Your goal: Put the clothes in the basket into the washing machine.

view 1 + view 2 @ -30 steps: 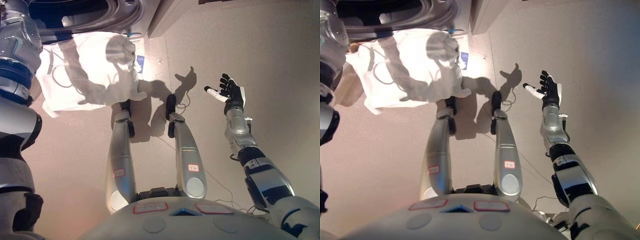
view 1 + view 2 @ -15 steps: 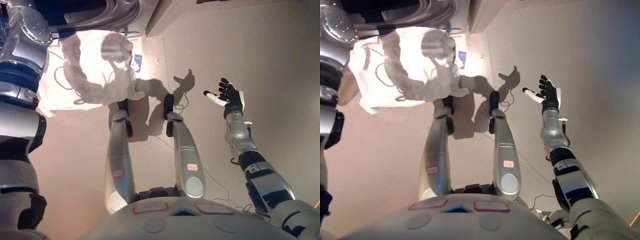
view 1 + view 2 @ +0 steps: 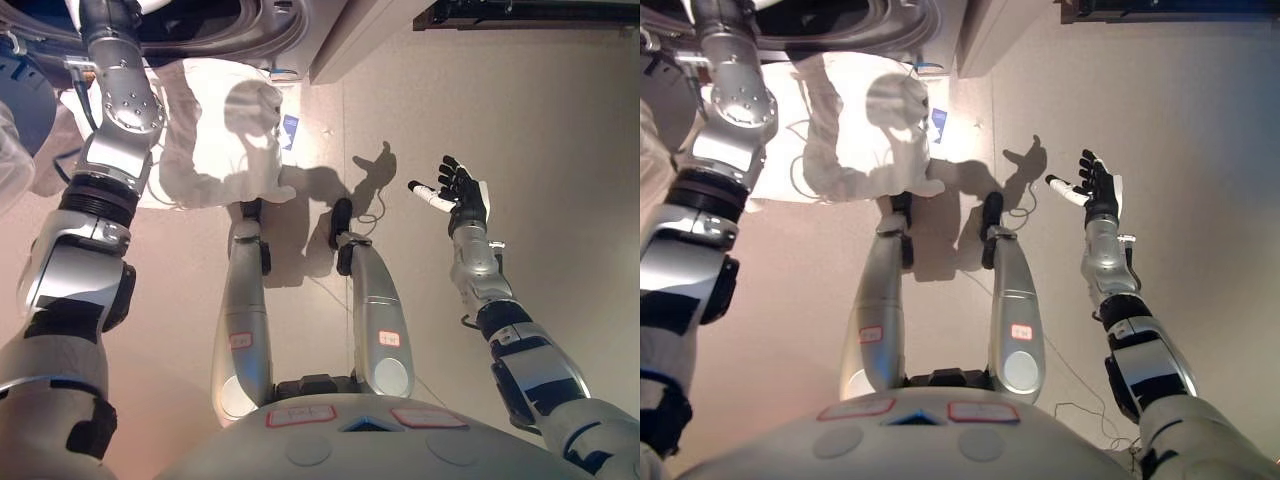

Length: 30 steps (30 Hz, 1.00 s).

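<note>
A white cloth [image 3: 215, 120] lies draped over the basket in front of the washing machine, whose silver door rim [image 3: 275, 35] and dark opening [image 3: 200, 15] show at the top left. My left arm [image 3: 110, 130] reaches up to the opening and leaves the view at the top edge, so the left hand is hidden. The clear bowl of the washing machine's open door shows at the far left edge beside that arm. My right hand [image 3: 462, 195] is open with its fingers spread, empty, held out over the floor at the right.
A light cabinet side [image 3: 360, 30] stands right of the washing machine. A dark object [image 3: 530, 12] runs along the top right edge. A small blue and white tag [image 3: 291, 130] lies on the floor by the white cloth.
My left arm has stretched up and forward towards the washing machine's opening. The view has shifted a little. The white cloth on the basket and my right hand have stayed put.
</note>
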Motion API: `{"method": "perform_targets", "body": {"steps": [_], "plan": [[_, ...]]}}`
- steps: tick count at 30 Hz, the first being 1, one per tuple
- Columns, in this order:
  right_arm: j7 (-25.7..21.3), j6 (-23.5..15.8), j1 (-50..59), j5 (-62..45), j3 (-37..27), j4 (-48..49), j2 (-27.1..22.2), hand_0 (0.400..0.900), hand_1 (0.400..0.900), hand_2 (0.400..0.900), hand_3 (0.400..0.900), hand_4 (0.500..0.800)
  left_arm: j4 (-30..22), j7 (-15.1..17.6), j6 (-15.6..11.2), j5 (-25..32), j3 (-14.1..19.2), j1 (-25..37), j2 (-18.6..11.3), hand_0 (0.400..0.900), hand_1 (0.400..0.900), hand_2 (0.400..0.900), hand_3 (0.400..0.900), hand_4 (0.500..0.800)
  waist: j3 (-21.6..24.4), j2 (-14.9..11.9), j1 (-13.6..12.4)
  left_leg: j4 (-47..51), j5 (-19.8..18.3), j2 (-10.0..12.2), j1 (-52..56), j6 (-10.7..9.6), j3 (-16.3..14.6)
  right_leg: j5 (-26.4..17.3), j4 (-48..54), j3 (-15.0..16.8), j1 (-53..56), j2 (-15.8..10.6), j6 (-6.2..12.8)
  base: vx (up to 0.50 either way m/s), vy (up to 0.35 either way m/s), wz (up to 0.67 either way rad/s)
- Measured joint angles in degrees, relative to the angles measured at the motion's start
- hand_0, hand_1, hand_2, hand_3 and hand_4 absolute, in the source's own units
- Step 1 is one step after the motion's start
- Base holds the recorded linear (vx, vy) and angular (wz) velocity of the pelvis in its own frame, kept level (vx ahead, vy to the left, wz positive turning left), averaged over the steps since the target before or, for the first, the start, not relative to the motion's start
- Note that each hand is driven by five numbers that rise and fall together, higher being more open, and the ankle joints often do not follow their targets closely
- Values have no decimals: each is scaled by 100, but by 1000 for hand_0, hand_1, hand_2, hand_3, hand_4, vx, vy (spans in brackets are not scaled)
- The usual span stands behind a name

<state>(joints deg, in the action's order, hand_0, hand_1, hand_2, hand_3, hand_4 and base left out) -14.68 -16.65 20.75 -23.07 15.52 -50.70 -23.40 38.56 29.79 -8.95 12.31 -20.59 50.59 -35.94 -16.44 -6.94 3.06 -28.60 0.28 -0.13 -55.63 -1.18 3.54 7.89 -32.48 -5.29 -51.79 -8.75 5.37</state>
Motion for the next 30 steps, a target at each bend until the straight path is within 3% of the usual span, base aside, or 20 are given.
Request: {"method": "perform_targets", "body": {"steps": [2, 5, 14, 20, 22, 30], "plan": [[5, 38, -11, 1, -119, 12, 0, 900, 900, 900, 900, 800, -326, -44, -115, 157, 140, -380, 152, 900, 900, 900, 900, 800, -5, 2, -30, -5, -46, 13, 8, -52, 66, 136, -89, -30, -5, -3, -91, 33, -53, 10], [-6, 46, -15, 2, -280, 49, -6, 900, 900, 900, 900, 800, -530, -175, -237, 390, 256, -892, 408, 900, 900, 900, 900, 800, -26, 16, -198, -9, 2, 4, 17, -80, 110, 176, -219, -38, -41, 7, -84, -22, -59, 11], [-5, 86, -12, 4, -458, 431, -8, 900, 900, 900, 900, 800, -1124, -460, -254, 510, 446, -1945, 887, 900, 900, 900, 900, 800, -524, 96, -464, 36, 109, -7, 143, -182, 261, 277, -483, -165, 15, -3, -174, -30, -55, 11], [-1, 172, -246, 5, -584, 613, -1, 900, 900, 900, 900, 800, -1097, -707, -256, 678, 572, -2603, 997, 900, 900, 900, 900, 800, -527, 100, -581, 240, 258, -12, 350, -263, 298, 336, -643, -193, 65, -11, -267, -37, -57, 9], [2, 213, -331, 3, -581, 586, 8, 900, 900, 900, 900, 800, -977, -824, -245, 837, 560, -2806, 1092, 900, 900, 900, 900, 800, -528, 104, -592, 350, 311, -11, 517, -296, 350, 355, -646, -246, 198, -10, -300, 0, -45, 6], [137, 285, -671, 1, -569, 192, 217, 900, 900, 900, 900, 800, 770, -1456, -240, 1131, 353, -3273, 1735, 900, 900, 900, 900, 800, -503, 334, -660, 1410, 635, 106, 1852, -419, 500, 353, -17, -497, 1410, 87, -408, 24, -48, 7]]}}
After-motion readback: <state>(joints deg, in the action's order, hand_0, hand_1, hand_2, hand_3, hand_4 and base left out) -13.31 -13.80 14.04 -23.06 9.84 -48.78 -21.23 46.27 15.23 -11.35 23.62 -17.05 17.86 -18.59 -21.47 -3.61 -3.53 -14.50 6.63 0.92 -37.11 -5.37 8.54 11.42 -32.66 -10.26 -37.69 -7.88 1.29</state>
